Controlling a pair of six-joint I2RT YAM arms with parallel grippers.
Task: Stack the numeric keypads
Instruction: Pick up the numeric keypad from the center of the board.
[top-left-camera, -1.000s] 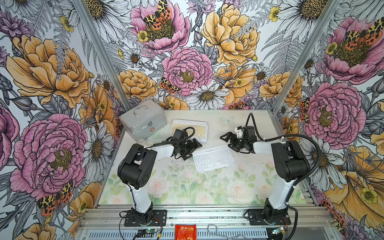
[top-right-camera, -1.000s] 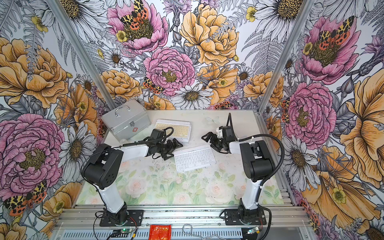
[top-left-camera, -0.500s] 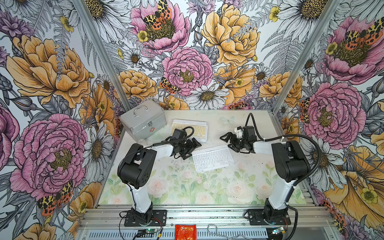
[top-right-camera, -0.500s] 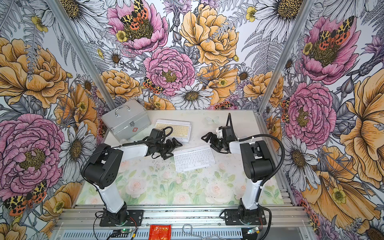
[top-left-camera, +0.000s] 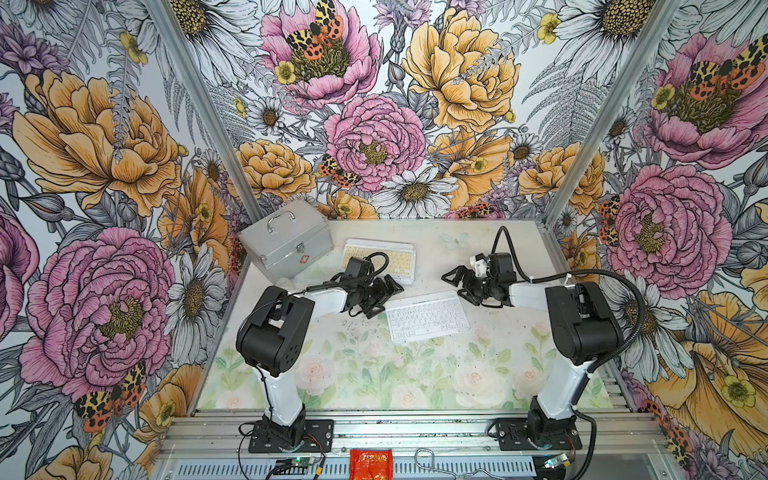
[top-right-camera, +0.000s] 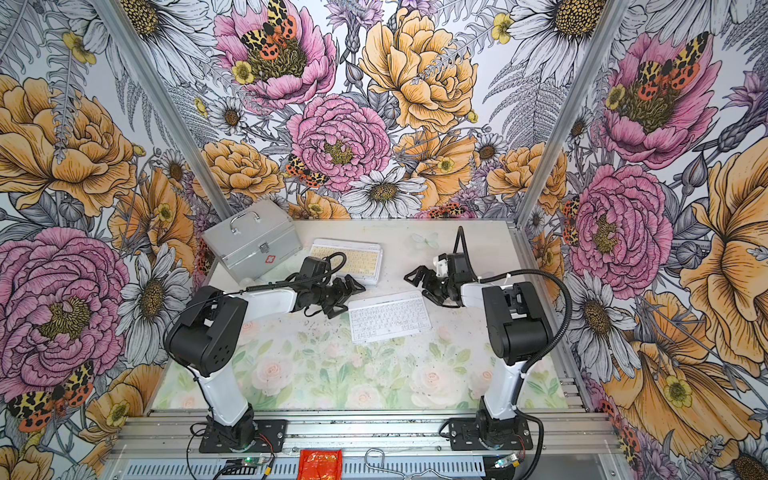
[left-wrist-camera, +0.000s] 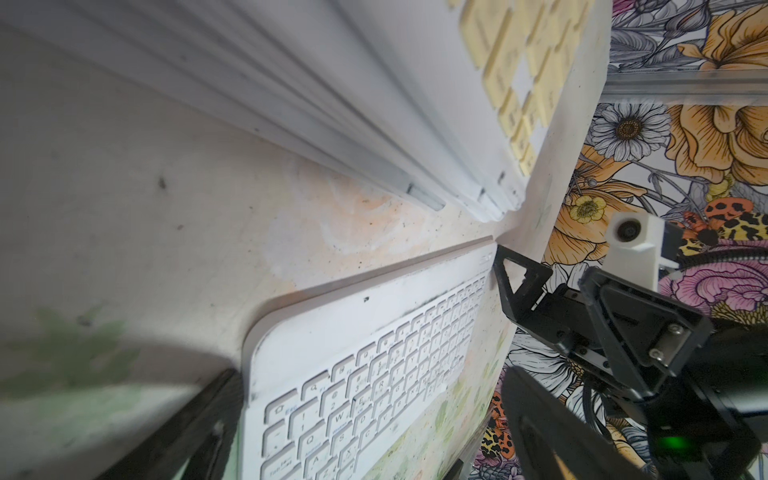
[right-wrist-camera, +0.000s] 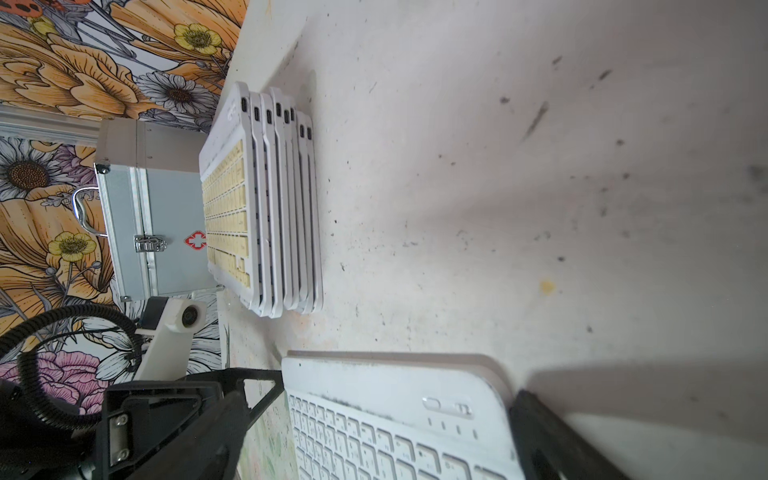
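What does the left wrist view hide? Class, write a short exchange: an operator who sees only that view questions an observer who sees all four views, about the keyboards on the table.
Operator: How many keyboards are in the pile?
Observer: About eight. The right wrist view shows the pile end-on, and I count roughly that many ports, one on each keyboard's end.
Operator: What stands on the pile's other side, past my picture's edge?
Observer: A metal case with a handle. In both top views it sits at the far left corner of the table, close beside the pile. I cannot tell whether they touch.
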